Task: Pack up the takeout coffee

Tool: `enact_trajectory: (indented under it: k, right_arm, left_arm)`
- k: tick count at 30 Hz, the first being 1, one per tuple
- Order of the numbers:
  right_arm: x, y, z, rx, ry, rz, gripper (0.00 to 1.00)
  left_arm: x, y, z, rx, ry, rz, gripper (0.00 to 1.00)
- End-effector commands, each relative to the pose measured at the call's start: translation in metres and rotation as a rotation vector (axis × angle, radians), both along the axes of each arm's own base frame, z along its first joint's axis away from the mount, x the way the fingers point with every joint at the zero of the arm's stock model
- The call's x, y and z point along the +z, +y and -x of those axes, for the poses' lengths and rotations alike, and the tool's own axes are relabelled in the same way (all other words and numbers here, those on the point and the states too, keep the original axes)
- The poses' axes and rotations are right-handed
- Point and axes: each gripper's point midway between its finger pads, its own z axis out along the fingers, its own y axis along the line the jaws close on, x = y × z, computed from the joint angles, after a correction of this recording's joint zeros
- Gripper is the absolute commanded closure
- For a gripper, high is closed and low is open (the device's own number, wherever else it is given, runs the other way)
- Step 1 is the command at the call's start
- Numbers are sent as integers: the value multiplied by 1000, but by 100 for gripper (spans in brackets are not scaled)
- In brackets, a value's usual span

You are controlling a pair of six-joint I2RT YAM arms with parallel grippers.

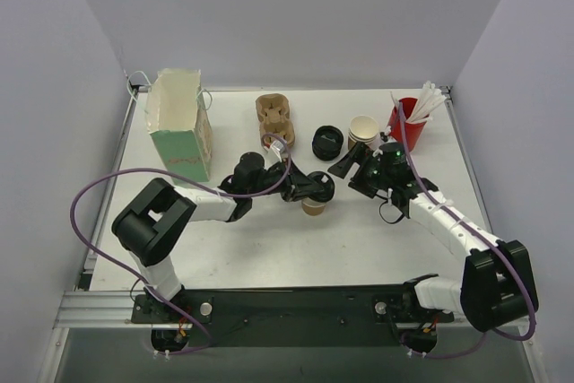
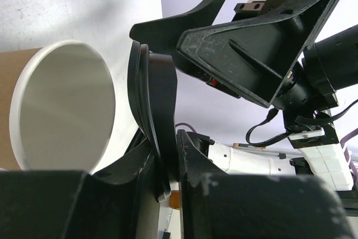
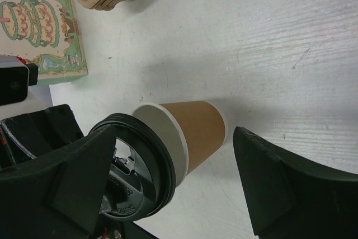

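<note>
The kraft cup [image 3: 198, 127] rests mid-desk [image 3: 291, 37], mouth open, straight ahead of the right gripper [image 1: 352, 170], whose jaws gape wide and empty in line with it, while the left gripper [image 1: 308, 187] jaws pinch the black lid [image 3: 159, 166] edge-on beside its rim (not yet seated).

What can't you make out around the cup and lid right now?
- What the cup holds: in the top and right wrist views the black lid, pinched in the left pincer, blocks its mouth.
- Lid-to-rim contact: in the right wrist view the lid overlaps the rim; seated or merely close, unclear.
- Inside of the bag: in the top view its own walls hide the bottom.
</note>
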Motion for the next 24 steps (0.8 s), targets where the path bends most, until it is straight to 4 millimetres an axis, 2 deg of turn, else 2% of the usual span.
enact_trajectory:
  k: [1, 18, 24]
  right_arm:
    - [8, 15, -7, 39, -52, -57, 20]
    - [-13, 28, -4, 76, -5, -58, 20]
    - [-16, 31, -2, 77, 5, -77, 22]
  left_arm:
    - [4, -4, -1, -14, -57, 24, 81]
    - [-9, -8, -7, -19, -45, 15, 81]
    - [-13, -7, -6, -21, -42, 9, 81]
